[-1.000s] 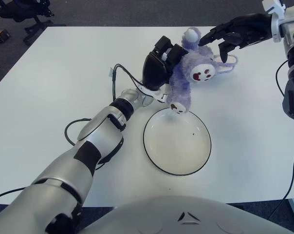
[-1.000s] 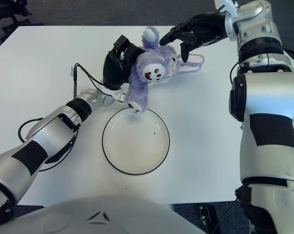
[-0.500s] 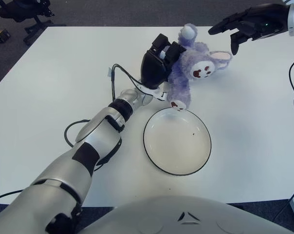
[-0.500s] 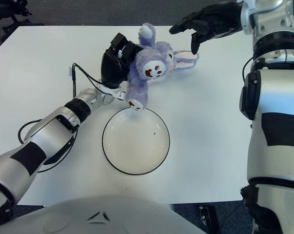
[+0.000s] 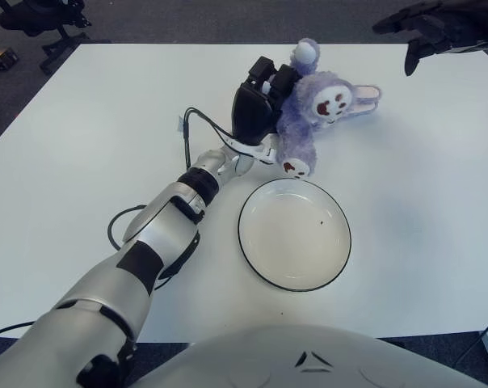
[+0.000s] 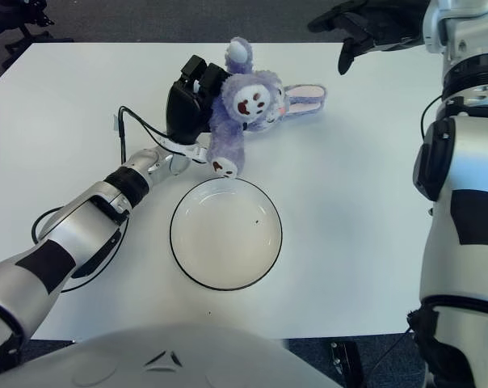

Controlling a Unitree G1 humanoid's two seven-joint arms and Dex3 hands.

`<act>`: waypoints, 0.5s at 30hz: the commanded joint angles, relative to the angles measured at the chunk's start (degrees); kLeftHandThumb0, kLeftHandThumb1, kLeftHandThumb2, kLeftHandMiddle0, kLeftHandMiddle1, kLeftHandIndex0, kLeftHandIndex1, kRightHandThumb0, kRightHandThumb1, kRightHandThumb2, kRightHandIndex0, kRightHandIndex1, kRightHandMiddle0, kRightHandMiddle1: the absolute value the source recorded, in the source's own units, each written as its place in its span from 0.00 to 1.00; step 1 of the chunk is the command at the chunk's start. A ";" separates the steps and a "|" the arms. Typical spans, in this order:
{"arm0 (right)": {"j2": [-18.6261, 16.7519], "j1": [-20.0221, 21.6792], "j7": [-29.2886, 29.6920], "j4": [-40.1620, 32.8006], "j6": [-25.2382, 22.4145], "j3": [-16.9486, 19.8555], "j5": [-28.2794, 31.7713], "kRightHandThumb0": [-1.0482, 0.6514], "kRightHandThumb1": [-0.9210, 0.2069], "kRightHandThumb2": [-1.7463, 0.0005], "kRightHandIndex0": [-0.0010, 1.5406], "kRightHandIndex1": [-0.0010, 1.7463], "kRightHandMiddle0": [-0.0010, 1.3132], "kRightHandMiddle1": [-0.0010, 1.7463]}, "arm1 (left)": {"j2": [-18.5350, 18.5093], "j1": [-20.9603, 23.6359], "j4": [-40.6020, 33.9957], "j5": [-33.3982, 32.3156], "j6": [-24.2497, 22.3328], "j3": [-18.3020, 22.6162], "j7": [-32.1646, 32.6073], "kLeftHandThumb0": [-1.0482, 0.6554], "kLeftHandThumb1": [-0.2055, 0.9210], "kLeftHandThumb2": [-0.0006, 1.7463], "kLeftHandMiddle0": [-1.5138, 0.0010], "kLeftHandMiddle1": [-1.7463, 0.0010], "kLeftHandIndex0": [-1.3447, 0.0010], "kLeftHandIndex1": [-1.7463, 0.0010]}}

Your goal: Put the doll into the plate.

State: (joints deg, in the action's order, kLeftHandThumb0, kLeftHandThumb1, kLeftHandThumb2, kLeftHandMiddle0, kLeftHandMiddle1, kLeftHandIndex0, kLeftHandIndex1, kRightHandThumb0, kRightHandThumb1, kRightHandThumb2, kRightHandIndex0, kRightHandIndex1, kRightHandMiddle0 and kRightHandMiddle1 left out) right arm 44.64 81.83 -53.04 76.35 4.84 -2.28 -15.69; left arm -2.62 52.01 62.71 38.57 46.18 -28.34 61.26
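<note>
A purple plush doll (image 5: 309, 109) with a white face and long ears is held sideways just beyond the far rim of the white, black-edged plate (image 5: 294, 234). My left hand (image 5: 256, 109) is shut on the doll's back and side, holding it a little above the table with its feet near the plate's rim. The doll's ears (image 6: 303, 95) trail to the right on the table. My right hand (image 6: 369, 18) hovers open at the far right edge of the table, well apart from the doll.
The white table (image 5: 82, 145) spreads around the plate. A black cable (image 5: 197, 121) runs along my left forearm. Office chair bases (image 5: 42, 24) stand on the dark floor beyond the table's far left corner.
My right hand has pulled away up and to the right. The left hand has kept the doll at about the same height.
</note>
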 commanded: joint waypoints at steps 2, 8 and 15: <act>0.20 -2.72 3.07 -0.01 -1.05 1.31 1.38 0.17 0.00 0.61 0.46 0.02 0.33 0.03 | 0.83 0.35 2.15 -3.18 3.64 2.97 -2.63 0.69 0.96 0.08 0.40 0.00 0.52 0.00; 0.30 -5.35 6.02 -0.25 -0.59 -2.73 -2.60 0.17 0.00 0.60 0.46 0.01 0.29 0.01 | 1.74 0.06 3.44 -5.96 3.89 6.62 -3.86 0.70 0.96 0.08 0.41 0.00 0.52 0.00; -0.95 -6.74 9.26 -0.53 -1.28 -4.47 -3.82 0.18 0.00 0.49 0.47 0.01 0.33 0.03 | 2.94 -1.71 1.99 -16.31 9.85 13.60 -14.46 0.70 0.80 0.27 0.41 0.00 0.52 0.00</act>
State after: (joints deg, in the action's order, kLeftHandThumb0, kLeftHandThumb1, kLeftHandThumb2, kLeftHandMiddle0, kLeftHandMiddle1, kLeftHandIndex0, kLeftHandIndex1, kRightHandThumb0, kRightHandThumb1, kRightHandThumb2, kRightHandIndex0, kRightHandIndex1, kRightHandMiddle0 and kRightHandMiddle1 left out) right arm 44.40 76.22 -45.99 76.34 3.14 -6.37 -19.12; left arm -0.25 51.22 65.69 28.68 52.52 -18.82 52.17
